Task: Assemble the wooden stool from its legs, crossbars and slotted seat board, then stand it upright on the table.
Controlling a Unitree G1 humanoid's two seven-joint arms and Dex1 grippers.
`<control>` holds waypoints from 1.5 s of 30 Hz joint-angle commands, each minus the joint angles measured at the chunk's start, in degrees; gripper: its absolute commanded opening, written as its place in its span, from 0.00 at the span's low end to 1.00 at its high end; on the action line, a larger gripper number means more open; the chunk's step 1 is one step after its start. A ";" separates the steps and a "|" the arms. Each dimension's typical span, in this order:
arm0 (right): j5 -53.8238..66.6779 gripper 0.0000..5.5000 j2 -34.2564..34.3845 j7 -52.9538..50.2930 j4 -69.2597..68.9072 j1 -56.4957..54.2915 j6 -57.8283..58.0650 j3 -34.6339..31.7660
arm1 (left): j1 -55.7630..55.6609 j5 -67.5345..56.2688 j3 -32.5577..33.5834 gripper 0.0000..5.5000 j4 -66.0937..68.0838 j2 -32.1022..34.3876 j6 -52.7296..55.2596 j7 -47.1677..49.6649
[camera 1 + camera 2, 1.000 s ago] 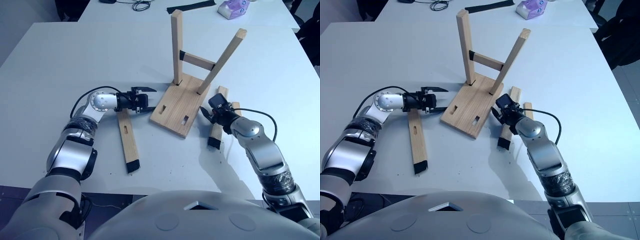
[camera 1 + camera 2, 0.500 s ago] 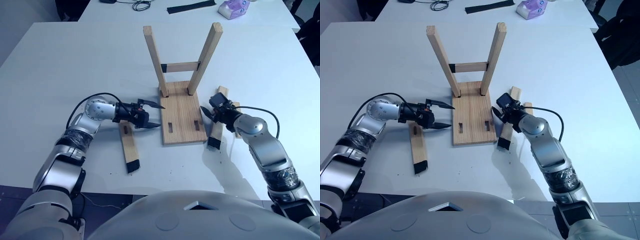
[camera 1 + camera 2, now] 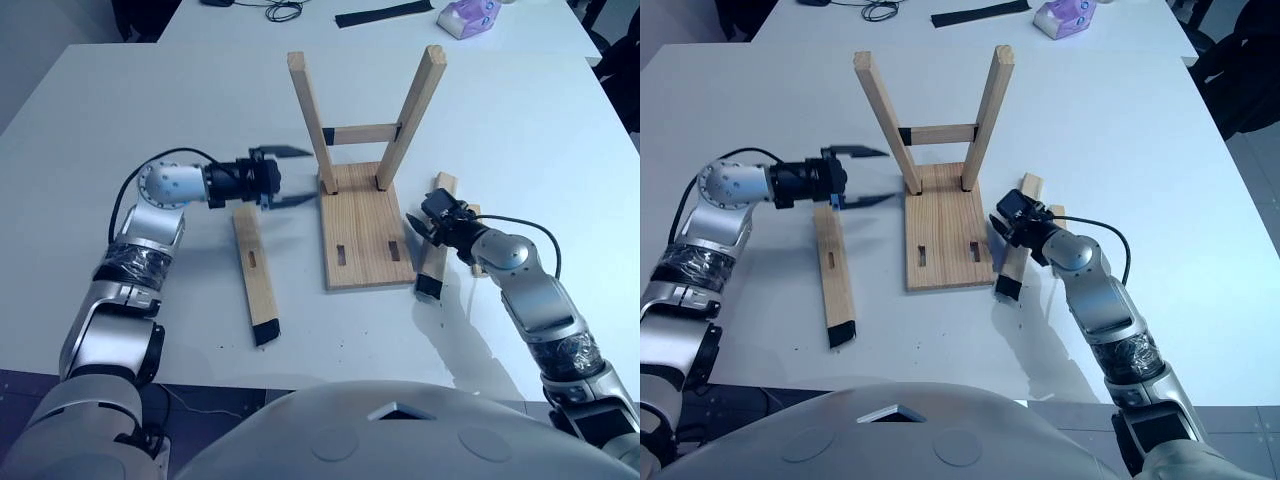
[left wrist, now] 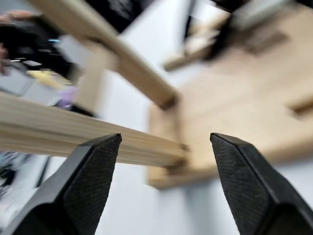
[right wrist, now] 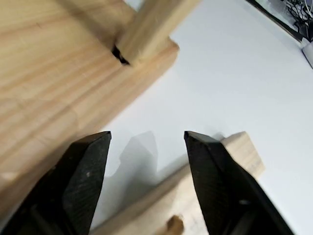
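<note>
The slotted seat board (image 3: pixel 360 205) lies flat with two legs (image 3: pixel 308 110) (image 3: pixel 412 110) standing in its far slots, joined by a crossbar (image 3: pixel 360 133). Two near slots (image 3: pixel 343 255) are bare. My left gripper (image 3: pixel 305 176) is open beside the base of the left upright leg, which shows between its fingers (image 4: pixel 93 181) in the left wrist view. My right gripper (image 3: pixel 414 226) is open at the board's right edge, over a loose leg (image 3: pixel 434 250). Its fingers (image 5: pixel 83 176) frame the board's corner (image 5: pixel 58 73) and that loose leg (image 5: pixel 195 196).
Another loose leg with a black tip (image 3: pixel 255 275) lies on the white table (image 3: pixel 150 110) left of the board. A short wooden piece (image 3: pixel 472 212) lies under my right arm. A purple packet (image 3: pixel 466 15) and a black strip (image 3: pixel 382 14) sit on the far table.
The seat board with its two legs swung square to me a second ago. My left gripper has since moved away from the board's near left corner to the left upright leg's base.
</note>
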 commanded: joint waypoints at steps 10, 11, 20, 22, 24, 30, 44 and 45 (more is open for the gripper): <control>-1.84 0.50 -0.89 4.00 -2.83 2.04 -3.01 3.40 | 2.68 -0.77 3.25 0.62 -5.45 -0.30 6.84 1.43; -1.86 0.50 -0.96 4.32 -3.36 2.30 -2.84 3.54 | 3.25 -0.89 3.41 0.62 -6.11 -0.11 7.18 1.26; -2.02 0.50 0.24 4.78 -6.42 4.20 -1.16 3.98 | 8.38 -1.32 3.46 0.62 -10.80 1.28 8.20 -1.36; -1.75 0.50 0.00 3.88 -9.11 5.32 0.24 1.20 | 9.40 -1.78 4.14 0.62 -12.27 1.36 9.36 -1.07; -0.35 0.50 0.65 2.96 -13.65 6.38 2.97 -3.10 | 10.93 -2.92 5.68 0.62 -14.46 1.47 11.67 0.27; 4.81 0.50 5.51 -0.61 -33.22 9.86 20.02 -18.26 | 19.34 -7.44 15.39 0.62 -27.29 1.10 24.05 11.36; 6.53 0.62 9.73 -5.65 -26.30 19.00 24.86 -23.89 | 26.41 -7.41 19.38 0.62 -46.32 -3.98 42.61 30.58; 6.86 0.62 9.98 -5.59 -25.32 19.11 24.35 -23.69 | 26.06 -7.15 19.04 0.62 -46.14 -4.19 42.59 30.77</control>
